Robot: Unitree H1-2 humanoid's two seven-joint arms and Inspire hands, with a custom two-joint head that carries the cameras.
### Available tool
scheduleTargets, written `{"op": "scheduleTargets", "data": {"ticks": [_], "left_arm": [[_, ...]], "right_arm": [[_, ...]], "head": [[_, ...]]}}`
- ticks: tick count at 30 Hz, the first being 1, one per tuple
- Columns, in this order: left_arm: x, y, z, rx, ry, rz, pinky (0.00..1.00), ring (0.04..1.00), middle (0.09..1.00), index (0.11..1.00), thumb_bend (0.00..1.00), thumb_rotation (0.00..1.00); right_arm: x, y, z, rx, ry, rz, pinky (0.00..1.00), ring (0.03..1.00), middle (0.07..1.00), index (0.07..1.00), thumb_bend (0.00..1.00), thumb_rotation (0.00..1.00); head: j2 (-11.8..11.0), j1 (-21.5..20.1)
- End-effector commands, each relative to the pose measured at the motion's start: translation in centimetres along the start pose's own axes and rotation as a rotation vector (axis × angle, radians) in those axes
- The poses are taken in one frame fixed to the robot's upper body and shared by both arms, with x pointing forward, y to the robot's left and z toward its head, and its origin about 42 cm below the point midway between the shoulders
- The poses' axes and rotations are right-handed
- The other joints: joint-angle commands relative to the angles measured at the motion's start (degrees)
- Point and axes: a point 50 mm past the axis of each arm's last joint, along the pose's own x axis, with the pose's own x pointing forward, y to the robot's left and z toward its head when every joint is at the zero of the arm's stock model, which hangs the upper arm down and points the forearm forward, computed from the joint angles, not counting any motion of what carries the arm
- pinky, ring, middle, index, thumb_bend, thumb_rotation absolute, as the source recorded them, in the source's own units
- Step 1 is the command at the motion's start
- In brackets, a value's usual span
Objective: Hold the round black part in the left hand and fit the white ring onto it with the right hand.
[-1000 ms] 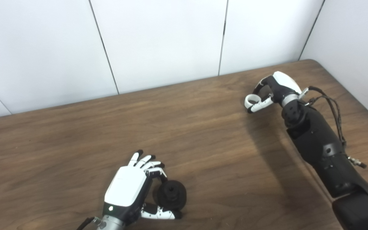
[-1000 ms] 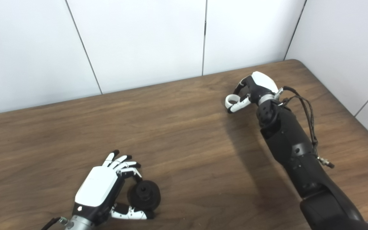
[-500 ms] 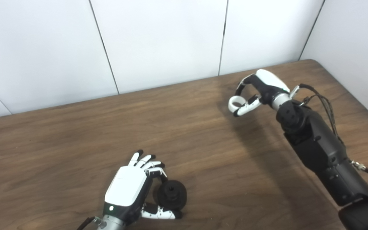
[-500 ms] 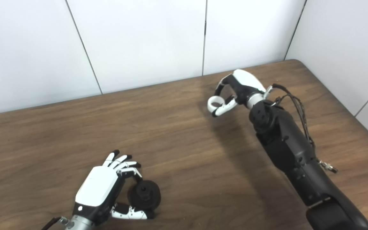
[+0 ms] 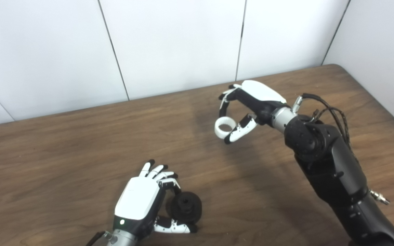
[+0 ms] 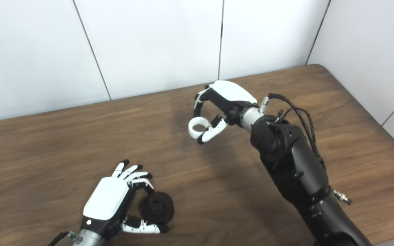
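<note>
Looking down from head height, side by side and slightly offset, onto the same wooden table [image 5: 80, 136], white wall panels [image 6: 149, 44] behind, both arms rising from below.

Wooden table set into the corner of a white-panelled room, seen from above

A dark brown table [image 5: 80, 136] with a pronounced wood grain fills the lower part of both views; its far edge runs along the back wall [image 5: 169, 44] and its far right corner is rounded. The back wall is made of plain white panels separated by thin dark seams [image 5: 240, 41], some vertical and some slanting. A second white-panelled side wall [image 6: 364, 51] meets it at a dark corner line [image 6: 316, 32] on the right. Lighting is even and diffuse, casting soft, blurred shadows [image 5: 204, 112] on the tabletop. No window is in view
</note>
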Motion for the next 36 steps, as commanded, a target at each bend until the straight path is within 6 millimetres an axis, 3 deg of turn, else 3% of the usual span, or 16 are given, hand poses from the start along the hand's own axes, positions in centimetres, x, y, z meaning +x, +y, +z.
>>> {"op": "scheduleTargets", "data": {"ticks": [1,16,36], "left_arm": [[0.0,0.1,0.4,0.015,-0.008,-0.008,1.0,0.895,0.78,0.484,0.52,0.06],[0.2,0.0,1.1,0.003,-0.001,0.0,1.0,0.91,0.783,0.484,0.52,0.05],[0.4,0.2,1.4,0.005,0.001,0.005,1.0,0.914,0.783,0.483,0.52,0.06]], "right_arm": [[-0.8,-1.5,1.9,-0.019,-0.058,-0.047,0.99,0.968,0.834,0.484,0.52,0.14],[-4.9,-0.2,7.4,-0.003,-0.23,0.06,0.98,0.967,0.831,0.482,0.52,0.14],[-5.8,3.9,7.5,0.0,-0.244,0.168,1.0,0.977,0.852,0.484,0.52,0.13]], "head": [[0.23,0.55],[2.72,4.05],[3.69,4.45]]}}
